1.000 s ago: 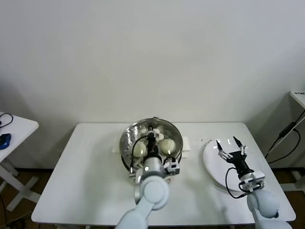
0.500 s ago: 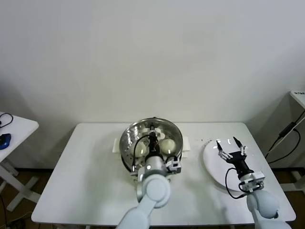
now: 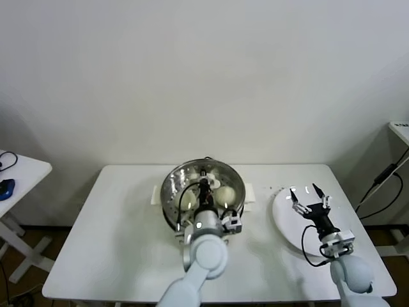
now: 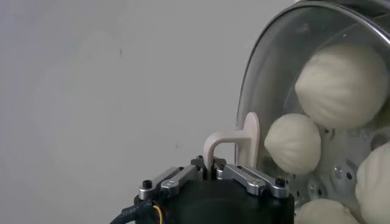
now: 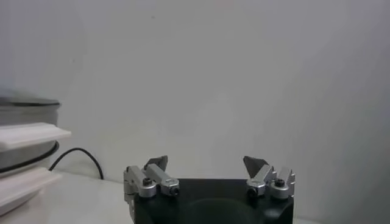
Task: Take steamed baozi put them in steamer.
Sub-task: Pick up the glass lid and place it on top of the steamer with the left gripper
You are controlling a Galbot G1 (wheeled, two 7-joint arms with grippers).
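steamer [image 3: 171, 185] sits at table centre, toward 12 o'clock from the robot body. left gripper [image 3: 204, 183] reaches over its rim, forearm running straight up from 6 o'clock along the pot's midline. in the left wrist view the fingers [image 4: 250, 139] look drawn close together with a cream hook-shaped piece between them; it stands just at the steel rim. gripper reads as closed on it.

steamed baozi [image 4: 345, 82]: 4 show inside the pot in the left wrist view, all resting on the perforated tray, packed near each other. from the head view 1 lies at about 8 o'clock of the left claw, another at about 4 o'clock, so the claw sits between them. buns are round, no long axis to speak of.

plate [image 3: 284, 220] at 3 o'clock of the steamer, well apart from it, appears bare. right gripper [image 3: 310, 198] hovers over it, fingers spread wide, holding nothing, wrist pointing to 12 o'clock.

judgement: with the plate bare and 4 buns in the pot, loading looks done; the left arm's coming move is likely opening the gripper over the pot, letting go of the cream piece.
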